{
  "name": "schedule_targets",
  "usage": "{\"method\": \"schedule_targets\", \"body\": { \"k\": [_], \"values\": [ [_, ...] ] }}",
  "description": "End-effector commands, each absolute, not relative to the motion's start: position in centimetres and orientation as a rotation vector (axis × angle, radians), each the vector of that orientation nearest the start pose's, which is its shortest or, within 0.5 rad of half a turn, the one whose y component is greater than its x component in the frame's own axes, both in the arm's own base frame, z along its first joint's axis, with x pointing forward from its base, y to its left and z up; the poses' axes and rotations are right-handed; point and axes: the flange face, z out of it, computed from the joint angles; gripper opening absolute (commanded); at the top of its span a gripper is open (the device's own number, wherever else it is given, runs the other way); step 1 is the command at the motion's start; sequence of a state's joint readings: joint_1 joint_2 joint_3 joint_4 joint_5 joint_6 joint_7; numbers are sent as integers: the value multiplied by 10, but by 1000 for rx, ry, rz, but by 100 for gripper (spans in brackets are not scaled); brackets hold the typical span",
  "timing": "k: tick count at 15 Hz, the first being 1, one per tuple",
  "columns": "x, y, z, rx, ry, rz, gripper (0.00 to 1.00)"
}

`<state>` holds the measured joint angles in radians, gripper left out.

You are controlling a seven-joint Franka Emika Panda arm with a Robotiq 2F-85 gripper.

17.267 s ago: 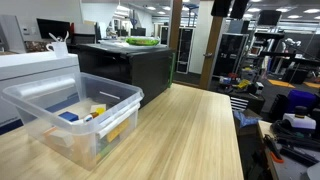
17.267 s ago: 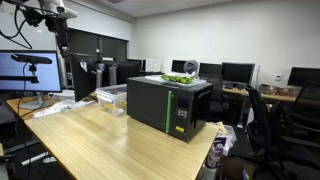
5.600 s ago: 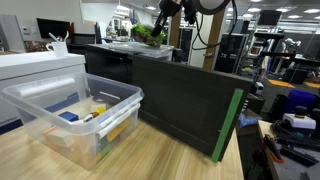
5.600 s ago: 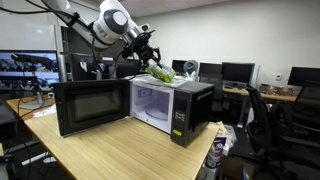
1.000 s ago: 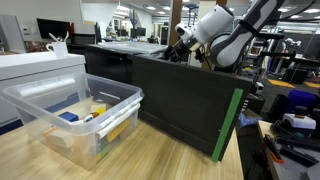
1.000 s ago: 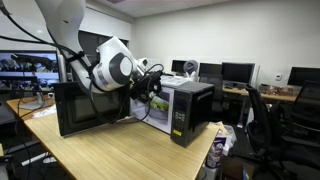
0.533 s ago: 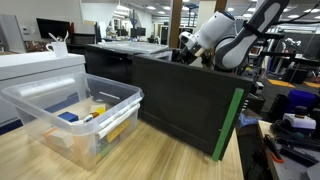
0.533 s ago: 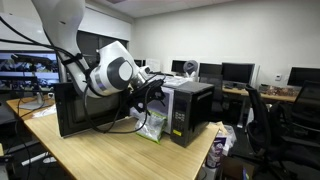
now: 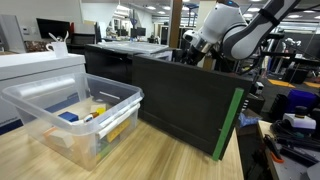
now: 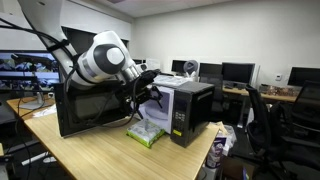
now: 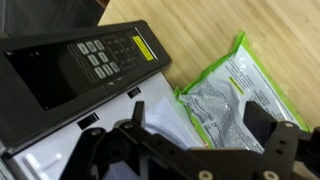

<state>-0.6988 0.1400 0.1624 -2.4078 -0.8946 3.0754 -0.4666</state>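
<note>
The pincer (image 10: 147, 92) stands wide open and holds nothing; it hangs just above the green and white bag (image 10: 147, 133) in an exterior view; a second ago the bag was up by the pincer, at the mouth of the microwave (image 10: 186, 106); half a second ago it was hanging lower down; now the bag lies on the table (image 10: 100, 152), just in front of the microwave and beside its door (image 10: 88, 108), which is swung wide open; so the bag has been let go, and it rests on the table by itself, outside the microwave; in the wrist view the bag (image 11: 235, 98) lies flat on the wood, a bit crumpled, close to the corner of the microwave with the buttons (image 11: 100, 60); the two dark fingers (image 11: 136, 112) of the pincer are spread far apart, and neither one touches the bag as far as I can tell; in an exterior view the arm (image 9: 232, 28) reaches over the top of the big black door (image 9: 190, 100), and the bag is hidden behind that door; a clear box (image 9: 70, 112) with small things in it sits well apart on the table.
</note>
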Motion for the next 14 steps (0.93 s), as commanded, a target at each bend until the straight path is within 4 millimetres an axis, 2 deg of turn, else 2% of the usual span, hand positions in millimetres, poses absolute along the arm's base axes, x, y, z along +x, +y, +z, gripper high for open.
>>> {"method": "schedule_targets", "body": {
  "k": [1, 4, 8, 11, 14],
  "values": [
    [457, -229, 309, -3357, -1360, -335, 100],
    [449, -235, 300, -3295, -1433, -9, 100],
    [449, -241, 300, -3077, -1613, 257, 100],
    [456, -243, 310, -2949, -1750, 299, 100],
    [454, -238, 316, -2928, -1737, 173, 100]
  ]
}}
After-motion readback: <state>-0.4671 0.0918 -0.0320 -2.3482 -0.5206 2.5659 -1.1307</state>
